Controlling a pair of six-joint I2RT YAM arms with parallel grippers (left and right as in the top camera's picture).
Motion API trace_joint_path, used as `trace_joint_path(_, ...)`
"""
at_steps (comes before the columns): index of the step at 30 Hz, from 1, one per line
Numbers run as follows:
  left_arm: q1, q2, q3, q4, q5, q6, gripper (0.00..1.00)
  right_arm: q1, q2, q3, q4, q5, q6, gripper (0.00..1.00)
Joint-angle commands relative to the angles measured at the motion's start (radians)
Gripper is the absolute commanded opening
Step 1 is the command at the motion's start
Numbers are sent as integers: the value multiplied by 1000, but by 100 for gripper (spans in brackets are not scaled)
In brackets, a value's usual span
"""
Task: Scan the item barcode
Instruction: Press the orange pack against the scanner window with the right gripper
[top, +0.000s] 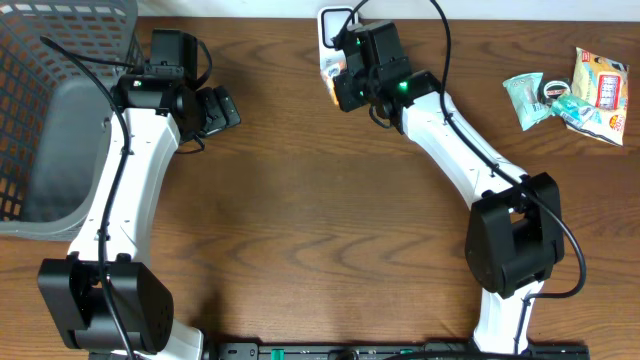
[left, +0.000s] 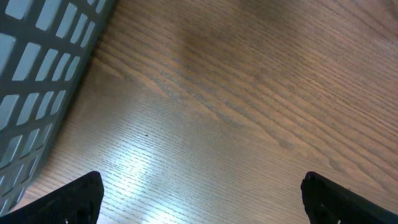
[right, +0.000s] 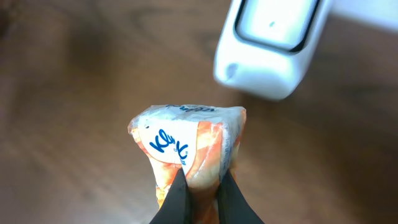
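The wooden table (top: 300, 200) lies broad under me, with the grey basket (top: 40, 120) at its left edge and a small heap of snack packets (top: 570, 95) far off at the right. My left gripper (top: 222, 108) hangs beside the basket with its jaws spread as wide as they go and nothing between them; it has no part in this step, and I judge it best kept clear.

The work is at the back of the table. There my right gripper (right: 200, 183) is pinched tight on the lower end of the orange and white packet (right: 186, 140), holding it up just in front of the white scanner (right: 273, 43), near but not touching.

I cannot see a barcode on the face turned toward my wrist camera, only blue lettering. So I think the step is a matter of turning, not travelling. I should roll my wrist slowly until the printed bars face the scanner's dark-rimmed window, hold the packet flat and steady, and avoid crumpling the wrapper where the code may sit.
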Motion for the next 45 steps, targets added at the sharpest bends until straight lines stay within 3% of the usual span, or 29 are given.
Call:
trace_joint_path(1, 3, 5, 5, -3, -13, 6, 100, 2, 1, 1, 56, 165, -146, 1)
trace_joint_path(9, 3, 5, 5, -3, -13, 6, 100, 2, 43, 1, 272, 173, -452, 1)
trace_joint_path(18, 3, 5, 5, -3, -13, 6, 100, 1, 201, 1, 661, 279, -886, 1)
trace_joint_path(23, 3, 5, 5, -3, -13, 6, 100, -8, 275, 2, 834, 299, -964, 1)
trace_joint_path(32, 3, 5, 5, -3, -13, 6, 100, -22, 353, 2, 906, 233, -975, 1)
trace_joint_path(36, 3, 5, 5, -3, -13, 6, 100, -34, 356, 2, 910, 195, -816, 1)
trace_joint_path(45, 3, 4, 5, -3, -13, 6, 100, -44, 356, 7, 890, 180, -813, 1)
